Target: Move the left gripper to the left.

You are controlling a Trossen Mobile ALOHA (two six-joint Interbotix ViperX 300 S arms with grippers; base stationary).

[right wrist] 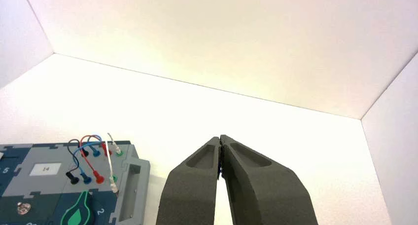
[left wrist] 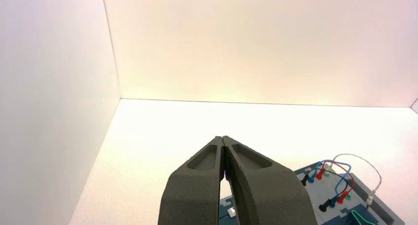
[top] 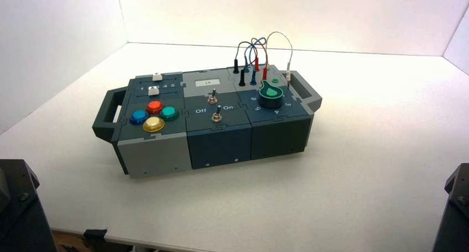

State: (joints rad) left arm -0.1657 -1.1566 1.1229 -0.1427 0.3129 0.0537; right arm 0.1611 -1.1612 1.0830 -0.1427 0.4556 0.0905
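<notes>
A white surface [top: 354,169] with white walls on three sides carries a grey and dark blue control box [top: 207,122], turned slightly so that its right end sits farther away.

The left claw [left wrist: 223,138] hangs in the air at the near left of the scene, well apart from the box. Its two dark fingers [left wrist: 197,185] are pressed together at the tips and pinch nothing. Its wrist view shows only parts of the box's far side, low down and beyond the claw. In the high view just the dark base of the left arm [top: 19,208] shows at the near left corner.

The right claw [right wrist: 220,137] hangs at the near right, fingertips likewise meeting and empty. The box's right handle [right wrist: 129,183] lies to its left, apart from it.

On the box's left section sit four round buttons: red [top: 155,106], blue [top: 139,117], green [top: 169,113] and yellow [top: 154,124], with two white slider caps [top: 154,90] just beyond them. The middle section has two metal toggle switches [top: 217,116] between lettering that appears to read "Off" and "On". The right section has a black knob with a green pointer [top: 271,94], and beyond it looping red, blue, black and white wires [top: 257,53] plugged into sockets.
</notes>
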